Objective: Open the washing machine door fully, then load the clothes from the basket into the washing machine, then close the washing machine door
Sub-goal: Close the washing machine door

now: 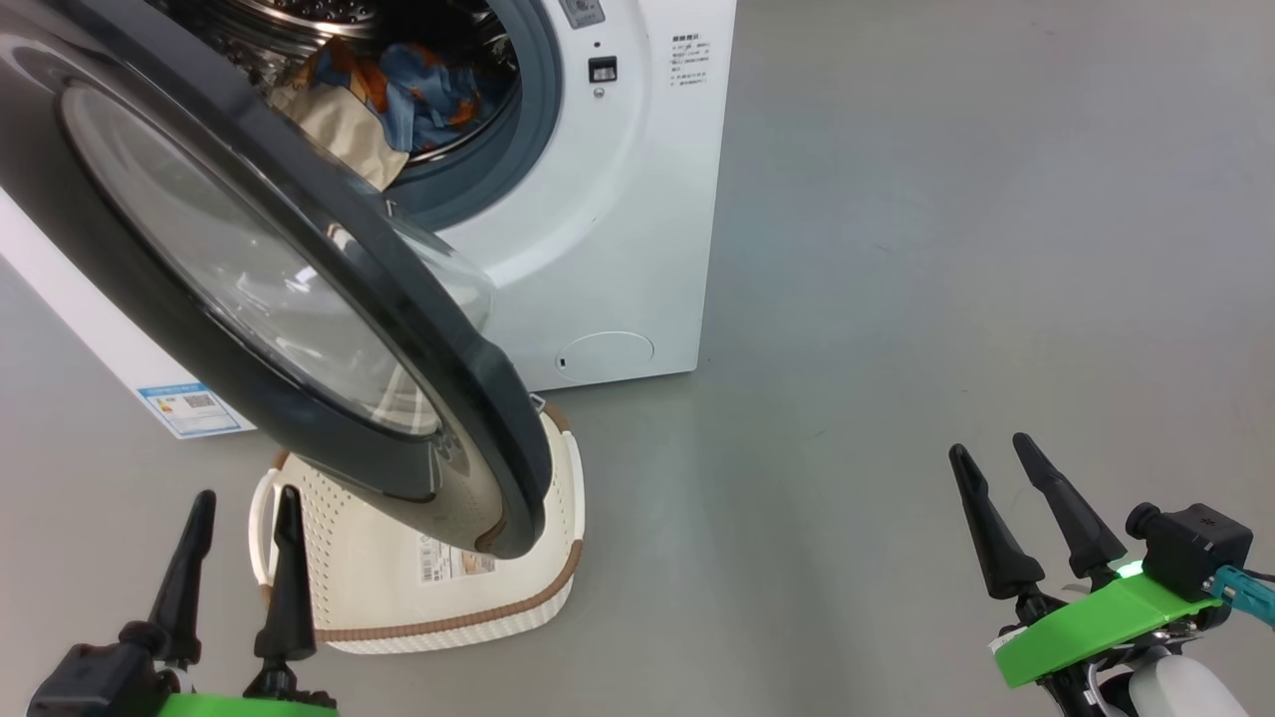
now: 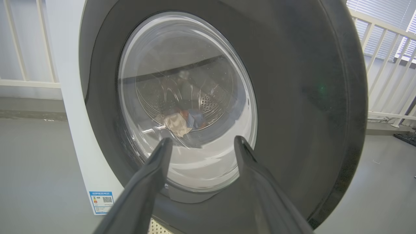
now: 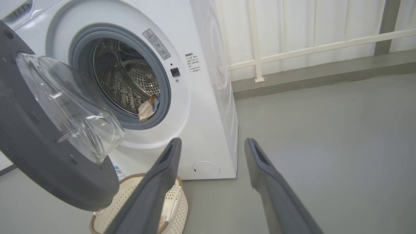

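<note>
At the left, the left gripper [image 1: 246,498], spread wide and empty, faces the outer side of the half-open door [image 1: 269,289] slanting over the empty basket [image 1: 448,597], clothes [image 1: 398,95] inside the washing machine [image 1: 618,199] behind, the right gripper [image 1: 989,448], likewise wide and empty, well apart.

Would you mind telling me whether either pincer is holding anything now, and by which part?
Nothing is held: the left pincer and the right pincer both stand open and empty, while the clothes lie inside the washing machine.
</note>
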Motion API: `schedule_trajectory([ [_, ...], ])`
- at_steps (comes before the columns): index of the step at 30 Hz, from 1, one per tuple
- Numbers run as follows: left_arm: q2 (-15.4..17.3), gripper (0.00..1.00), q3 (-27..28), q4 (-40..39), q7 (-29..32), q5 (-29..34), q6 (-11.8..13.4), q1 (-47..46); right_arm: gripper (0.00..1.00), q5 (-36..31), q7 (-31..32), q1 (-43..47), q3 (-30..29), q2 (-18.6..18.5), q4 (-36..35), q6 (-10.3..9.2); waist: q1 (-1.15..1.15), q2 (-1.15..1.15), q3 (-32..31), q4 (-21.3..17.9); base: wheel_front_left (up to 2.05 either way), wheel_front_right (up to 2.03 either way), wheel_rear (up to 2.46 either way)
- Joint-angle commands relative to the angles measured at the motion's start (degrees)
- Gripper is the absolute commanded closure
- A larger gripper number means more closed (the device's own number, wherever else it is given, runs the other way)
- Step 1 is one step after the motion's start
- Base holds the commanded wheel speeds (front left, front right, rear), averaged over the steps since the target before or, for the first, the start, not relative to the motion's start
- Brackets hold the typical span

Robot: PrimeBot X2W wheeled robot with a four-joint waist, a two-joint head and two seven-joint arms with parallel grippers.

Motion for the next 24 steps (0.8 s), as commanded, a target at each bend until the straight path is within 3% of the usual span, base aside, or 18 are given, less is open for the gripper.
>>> schedule_trajectory([
  [1, 0.65, 0.00, 2.09, -1.64, -0.68, 0.49, -0.13, -1.25, 0.00, -0.01, -0.27, -1.43, 0.67, -0.86, -1.40, 0.09, 0.00, 0.00, -0.03, 0.03, 0.00, 0.00, 0.00],
  [22, 0.15, 0.00, 1.87, -1.33, -0.69, 0.22, -0.17, -0.75, 0.00, -0.21, -0.27, -1.17, 1.00, -0.97, -1.25, 0.09, 0.00, 0.00, -0.95, 0.60, 0.00, 0.00, 0.00],
  [23, 0.18, 0.00, 1.85, -1.28, -0.69, 0.19, -0.17, -0.70, 0.02, -0.19, -0.27, -1.09, 1.02, -0.96, -1.26, 0.09, 0.00, 0.00, -1.02, 0.68, 0.00, 0.00, 0.00],
  [24, 0.18, 0.00, 1.82, -1.21, -0.69, 0.12, -0.17, -0.65, 0.21, -0.15, -0.27, -1.05, 1.00, -1.00, -1.26, 0.09, 0.00, 0.00, -1.05, 0.80, 0.00, 0.00, 0.00],
])
